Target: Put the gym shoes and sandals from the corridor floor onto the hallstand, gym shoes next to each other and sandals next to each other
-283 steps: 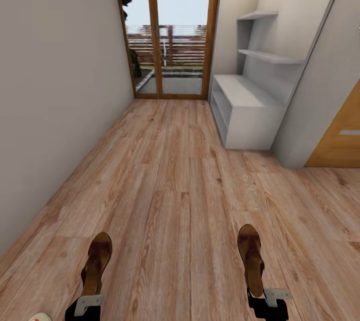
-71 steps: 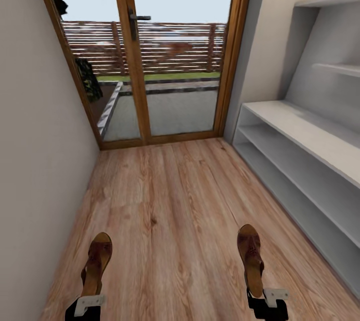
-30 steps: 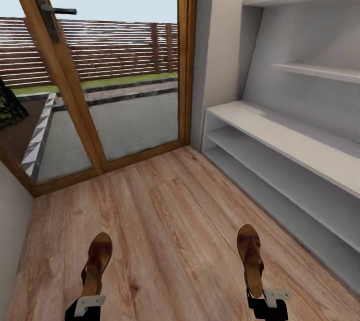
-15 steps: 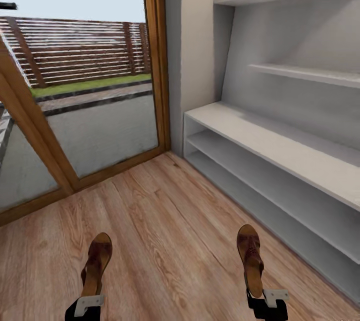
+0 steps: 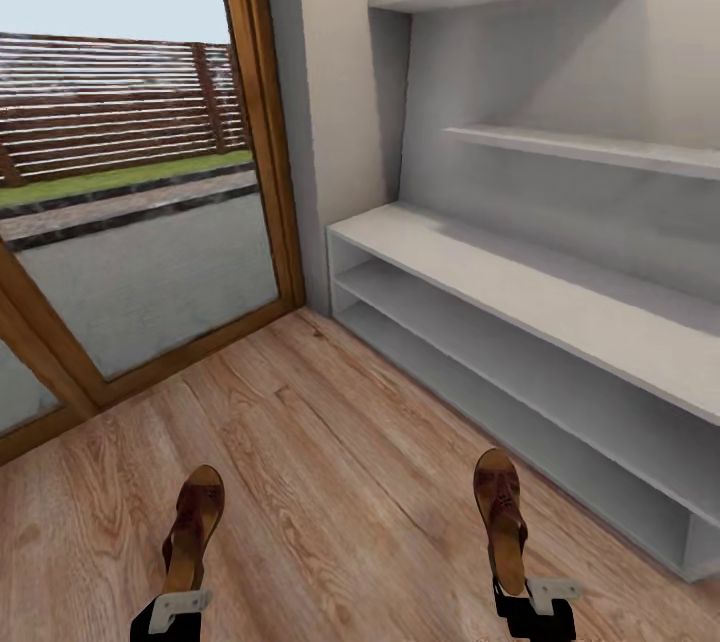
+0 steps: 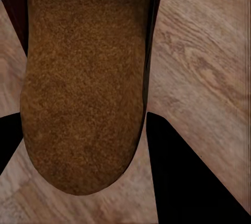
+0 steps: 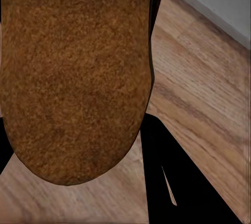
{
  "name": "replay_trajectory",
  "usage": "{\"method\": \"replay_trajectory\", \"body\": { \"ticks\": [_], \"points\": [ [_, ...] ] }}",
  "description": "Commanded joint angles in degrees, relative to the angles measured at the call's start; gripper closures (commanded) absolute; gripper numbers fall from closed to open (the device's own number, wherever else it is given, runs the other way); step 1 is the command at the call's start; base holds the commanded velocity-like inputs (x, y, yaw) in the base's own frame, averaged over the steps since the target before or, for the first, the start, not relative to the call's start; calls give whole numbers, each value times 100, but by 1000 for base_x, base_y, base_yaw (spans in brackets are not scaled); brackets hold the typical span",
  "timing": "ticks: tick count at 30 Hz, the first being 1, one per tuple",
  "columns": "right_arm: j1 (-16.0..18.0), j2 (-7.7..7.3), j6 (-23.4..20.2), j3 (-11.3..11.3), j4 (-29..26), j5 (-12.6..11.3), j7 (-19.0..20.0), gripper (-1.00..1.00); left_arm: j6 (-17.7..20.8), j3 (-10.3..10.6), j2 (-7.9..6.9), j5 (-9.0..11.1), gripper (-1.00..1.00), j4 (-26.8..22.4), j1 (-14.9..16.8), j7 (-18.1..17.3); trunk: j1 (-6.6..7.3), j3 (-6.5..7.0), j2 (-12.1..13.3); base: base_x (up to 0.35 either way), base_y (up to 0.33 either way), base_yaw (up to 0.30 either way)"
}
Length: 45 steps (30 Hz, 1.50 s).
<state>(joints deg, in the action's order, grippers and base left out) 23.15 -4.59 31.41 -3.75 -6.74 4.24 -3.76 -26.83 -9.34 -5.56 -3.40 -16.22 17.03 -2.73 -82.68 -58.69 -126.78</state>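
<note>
Each hand carries one brown sandal above the corridor floor (image 5: 330, 482). In the head view my left gripper (image 5: 168, 612) is shut on the heel of the left sandal (image 5: 192, 527), toe pointing away from me. My right gripper (image 5: 530, 607) is shut on the right sandal (image 5: 500, 512) the same way. The left wrist view shows that sandal's tan footbed (image 6: 83, 82) between dark fingers (image 6: 183, 177); the right wrist view shows the other footbed (image 7: 73, 72). The white-grey hallstand (image 5: 520, 292) stands ahead at the right, its bench top and two open shelves bare. The gym shoes are out of view.
A wood-framed glass door (image 5: 250, 122) to a yard is at the left of the hallstand. Two floating shelves (image 5: 580, 147) hang on the tall back panel above the bench. Wood-plank floor lies between me and the rack.
The whole view has swung to the right: the glass door slid left and the hallstand now sits more centrally. Both sandals stay held in the same spots.
</note>
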Motion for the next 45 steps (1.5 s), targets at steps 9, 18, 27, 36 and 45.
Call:
{"method": "replay_trajectory", "body": {
  "ticks": [9,18,27,36,45],
  "points": [
    [5,2,14,-38,6,24,7,100,-24,-51,4,-56,100,163,2,-25,1,-4,-2,0,0,-261],
    [5,2,14,-38,6,24,7,100,-22,-59,5,-47,100,171,2,-25,1,-4,-2,0,0,-261],
    [5,2,14,-38,6,24,7,100,-24,-60,11,-47,100,180,2,-25,1,-4,-2,0,152,-261],
    [5,2,14,-38,6,24,7,100,-24,-60,11,-47,100,180,2,-25,1,-4,-2,0,296,-262],
    [5,2,14,-38,6,24,7,100,-24,-60,11,-47,100,180,2,-25,1,-4,-2,0,301,-263]
  ]
}}
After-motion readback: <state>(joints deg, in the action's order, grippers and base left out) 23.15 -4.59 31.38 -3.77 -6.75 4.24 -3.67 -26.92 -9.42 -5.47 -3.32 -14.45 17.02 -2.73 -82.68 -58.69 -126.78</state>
